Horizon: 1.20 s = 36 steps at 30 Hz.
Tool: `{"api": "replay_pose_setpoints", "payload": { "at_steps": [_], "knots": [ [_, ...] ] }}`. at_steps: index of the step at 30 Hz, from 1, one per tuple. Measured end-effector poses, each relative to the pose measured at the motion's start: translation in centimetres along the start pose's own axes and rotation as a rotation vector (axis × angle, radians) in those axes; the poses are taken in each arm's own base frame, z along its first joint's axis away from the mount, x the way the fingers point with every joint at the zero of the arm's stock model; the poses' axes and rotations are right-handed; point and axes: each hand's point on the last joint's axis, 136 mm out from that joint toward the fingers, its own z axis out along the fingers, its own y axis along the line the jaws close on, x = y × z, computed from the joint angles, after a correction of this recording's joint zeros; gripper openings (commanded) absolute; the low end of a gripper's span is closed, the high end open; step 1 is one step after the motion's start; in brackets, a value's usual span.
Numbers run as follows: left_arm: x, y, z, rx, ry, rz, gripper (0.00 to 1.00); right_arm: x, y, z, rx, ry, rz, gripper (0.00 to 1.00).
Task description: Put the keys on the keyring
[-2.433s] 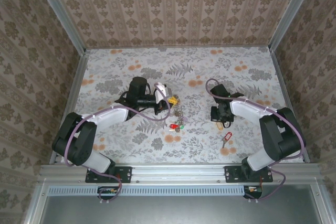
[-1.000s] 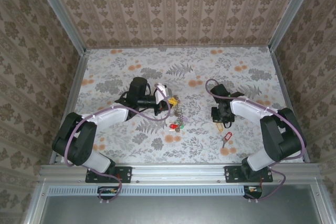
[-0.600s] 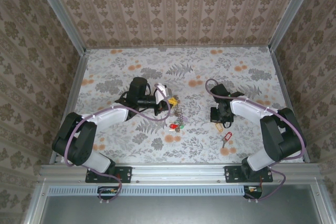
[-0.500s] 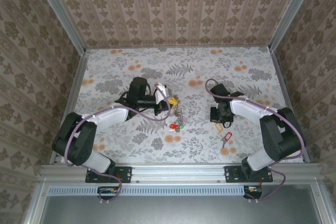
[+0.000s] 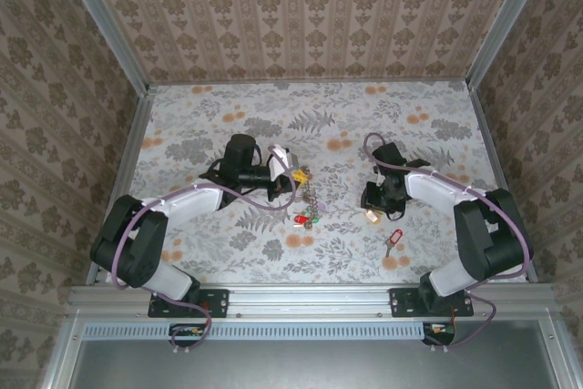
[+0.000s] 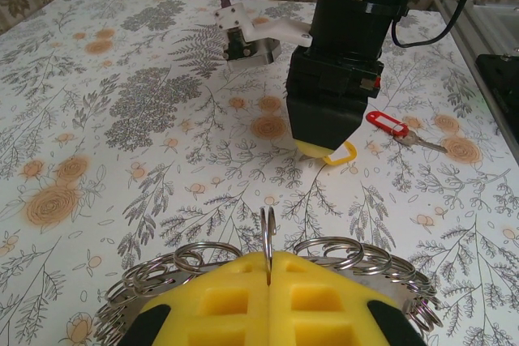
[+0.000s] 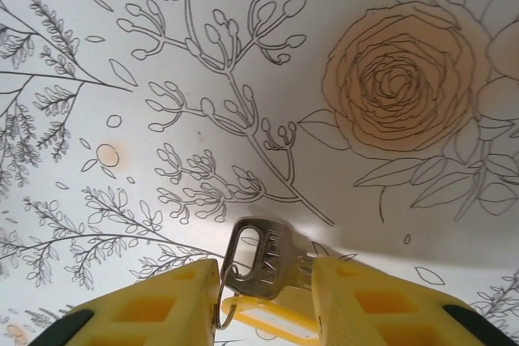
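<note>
Right wrist: right claw [image 7: 263,269] released, straddling yellow-tag key [image 7: 256,254]; left claw [image 6: 268,258] clenched on keyring [image 6: 336,250]; red-tag key [image 5: 393,240] nearby.

Overhead camera sees the whole table [image 5: 401,97]; wrist cameras sit low, both catching the yellow-tagged key [image 7: 263,261].

1. My left arm [image 5: 187,199] stretches low across the bench [image 5: 401,107], with the forearm angled toward the middle.
2. My left tool [image 6: 268,263] is closed tight, its yellow pads pressed together on one ring of the keyring [image 6: 268,224].
3. My right arm [image 5: 437,190] folds inward, wrist tipped down.
4. My right tool [image 7: 266,273] points at the bench with its pads apart.
</note>
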Motion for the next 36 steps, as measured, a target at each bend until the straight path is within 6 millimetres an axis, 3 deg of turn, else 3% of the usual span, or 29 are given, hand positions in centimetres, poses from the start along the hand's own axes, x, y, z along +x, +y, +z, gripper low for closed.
{"api": "replay_pose_setpoints", "payload": {
  "at_steps": [5,6,15,23,31,36],
  "knots": [
    [0.0,-0.1,0.0,0.003,-0.001,0.0,0.0,0.6,0.3,0.8,-0.01,0.039,-0.007,0.06],
    [0.0,0.0,0.0,0.003,-0.001,0.0,0.0,0.8,0.2,1.1,0.006,0.051,-0.014,0.04],
    [0.0,-0.1,0.0,0.003,-0.001,0.0,0.0,0.8,1.0,1.7,-0.004,0.065,-0.027,0.27],
    [0.0,-0.1,0.0,0.004,0.001,-0.003,0.0,0.8,2.0,1.8,-0.036,0.069,-0.024,0.39],
    [0.1,-0.1,0.0,0.005,0.003,-0.005,0.0,0.6,2.1,1.8,-0.042,0.067,-0.022,0.33],
    [0.0,-0.1,0.0,0.005,0.002,-0.004,0.0,0.6,2.2,1.6,-0.037,0.059,-0.03,0.23]
  ]
}}
